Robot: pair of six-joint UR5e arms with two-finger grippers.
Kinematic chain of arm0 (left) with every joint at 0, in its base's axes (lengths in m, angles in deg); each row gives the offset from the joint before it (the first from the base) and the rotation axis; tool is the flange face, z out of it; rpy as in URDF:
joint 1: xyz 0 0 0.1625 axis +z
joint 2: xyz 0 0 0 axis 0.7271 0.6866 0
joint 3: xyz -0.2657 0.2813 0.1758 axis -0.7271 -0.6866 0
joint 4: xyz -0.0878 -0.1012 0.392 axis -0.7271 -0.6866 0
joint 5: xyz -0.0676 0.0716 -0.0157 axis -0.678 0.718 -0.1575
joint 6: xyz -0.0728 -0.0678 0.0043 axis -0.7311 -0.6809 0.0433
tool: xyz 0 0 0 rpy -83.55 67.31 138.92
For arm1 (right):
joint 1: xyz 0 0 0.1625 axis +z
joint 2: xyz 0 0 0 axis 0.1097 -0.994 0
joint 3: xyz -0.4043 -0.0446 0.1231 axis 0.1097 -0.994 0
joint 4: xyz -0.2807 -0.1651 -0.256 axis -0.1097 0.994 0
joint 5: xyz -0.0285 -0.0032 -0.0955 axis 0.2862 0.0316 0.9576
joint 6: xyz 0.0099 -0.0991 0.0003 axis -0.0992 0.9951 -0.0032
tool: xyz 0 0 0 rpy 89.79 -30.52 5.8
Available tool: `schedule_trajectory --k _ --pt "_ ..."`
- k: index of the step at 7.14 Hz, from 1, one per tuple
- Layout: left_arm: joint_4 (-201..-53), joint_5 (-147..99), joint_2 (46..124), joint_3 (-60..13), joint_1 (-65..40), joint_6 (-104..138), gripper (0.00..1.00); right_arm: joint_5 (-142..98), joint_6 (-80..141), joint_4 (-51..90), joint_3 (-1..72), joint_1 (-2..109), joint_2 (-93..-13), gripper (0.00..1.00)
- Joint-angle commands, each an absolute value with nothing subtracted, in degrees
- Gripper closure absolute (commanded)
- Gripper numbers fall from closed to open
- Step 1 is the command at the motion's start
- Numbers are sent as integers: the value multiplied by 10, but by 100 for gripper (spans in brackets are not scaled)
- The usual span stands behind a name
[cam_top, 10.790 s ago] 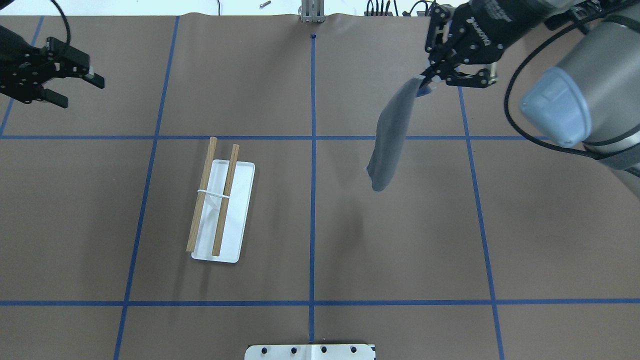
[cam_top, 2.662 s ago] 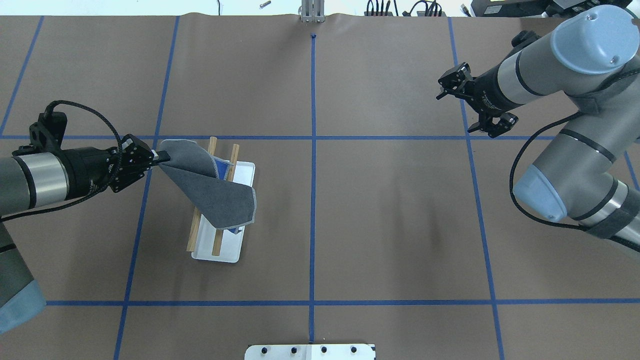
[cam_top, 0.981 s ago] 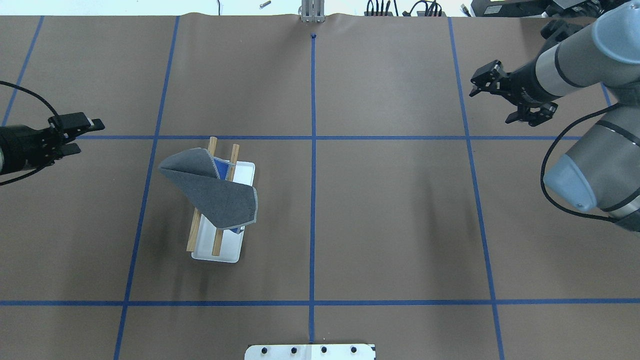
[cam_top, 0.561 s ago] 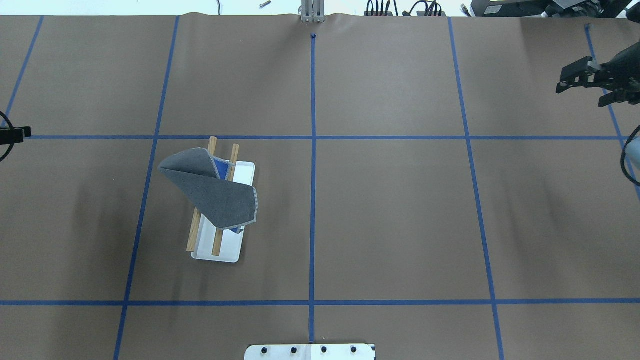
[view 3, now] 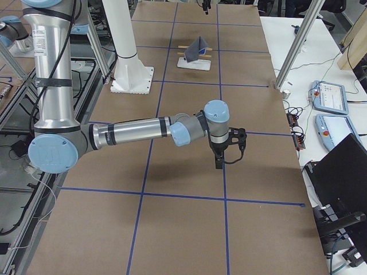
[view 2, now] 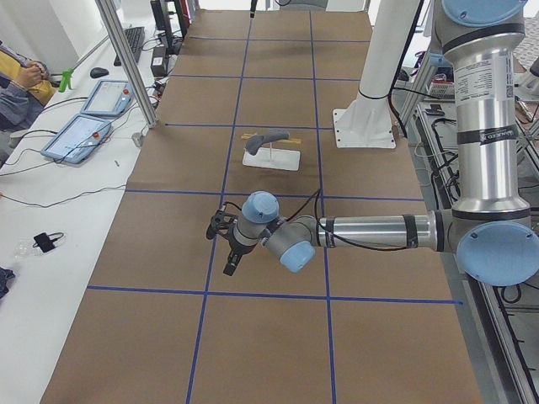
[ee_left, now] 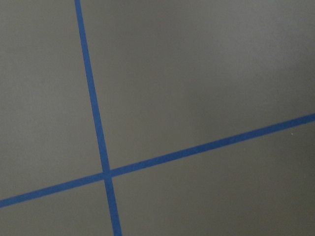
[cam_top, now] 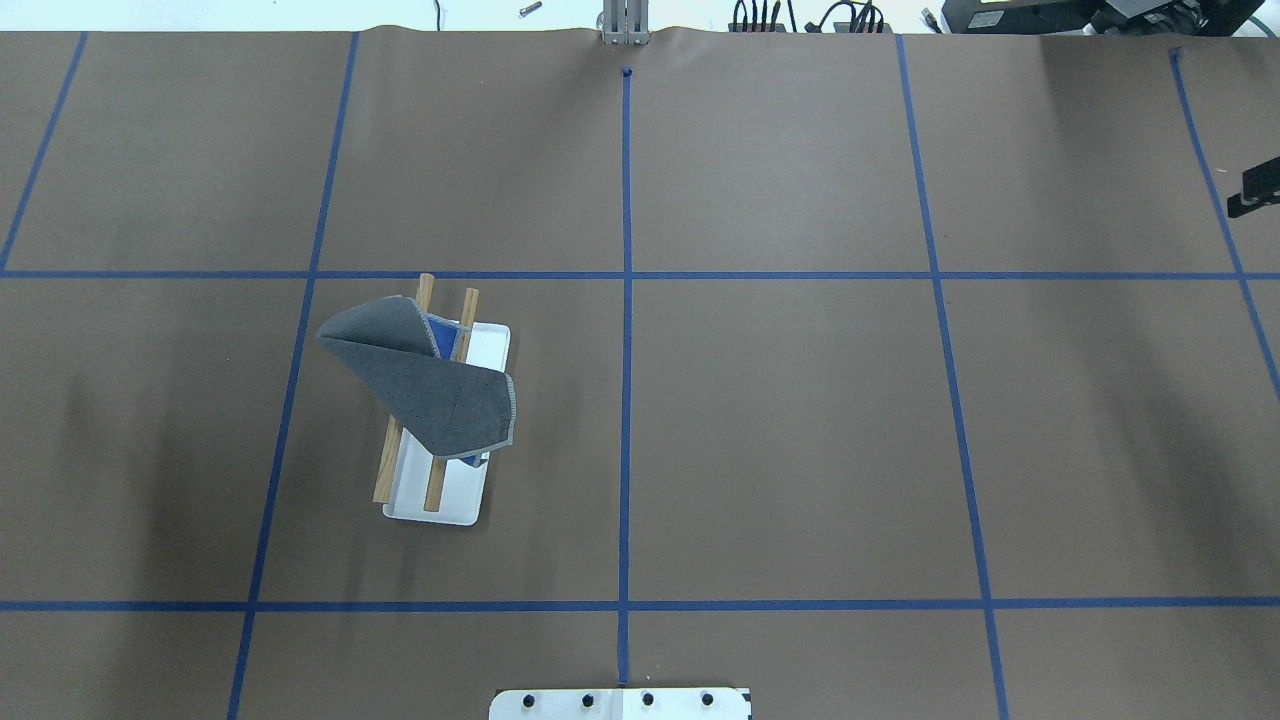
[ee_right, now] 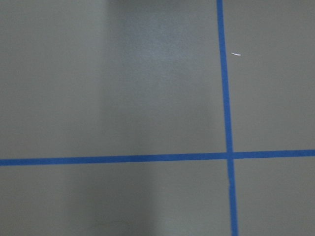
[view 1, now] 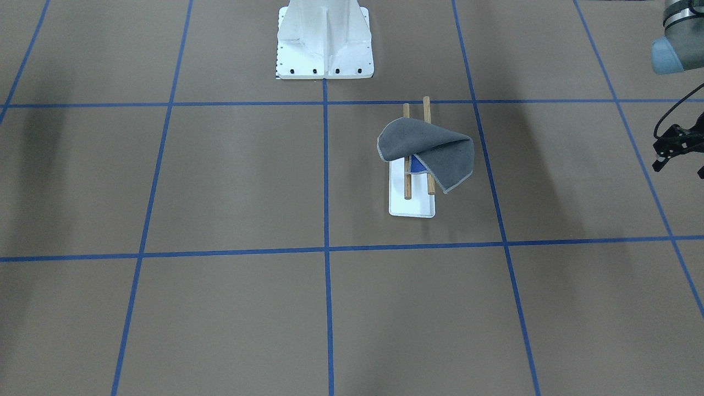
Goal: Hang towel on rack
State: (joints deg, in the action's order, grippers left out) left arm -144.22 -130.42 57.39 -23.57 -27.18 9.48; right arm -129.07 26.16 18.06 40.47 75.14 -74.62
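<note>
The towel [cam_top: 430, 385] lies draped over the rack [cam_top: 433, 488], its rods crosswise to the left tool [view 2: 221, 247], which is nearer than the right tool [view 3: 228, 150]; both tools are parted.

The table [cam_top: 780, 430] is covered in brown paper, marked into squares by blue tape lines [cam_top: 625, 400]. The rack [cam_top: 436, 485] stands on its left half on a white base plate [cam_top: 465, 500]. A white bolted pedestal [view 1: 324, 44] stands at the robot's edge.
</note>
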Motion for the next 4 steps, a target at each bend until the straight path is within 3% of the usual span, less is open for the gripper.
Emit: schedule_trajectory --k 1,4 --pt "-1403 -1369 565 -233 -298 126 2 -1294 413 184 371 801 -780 0" --pt "-1307 -1365 561 -235 -303 225 2 -1319 451 271 364 805 -757 0"
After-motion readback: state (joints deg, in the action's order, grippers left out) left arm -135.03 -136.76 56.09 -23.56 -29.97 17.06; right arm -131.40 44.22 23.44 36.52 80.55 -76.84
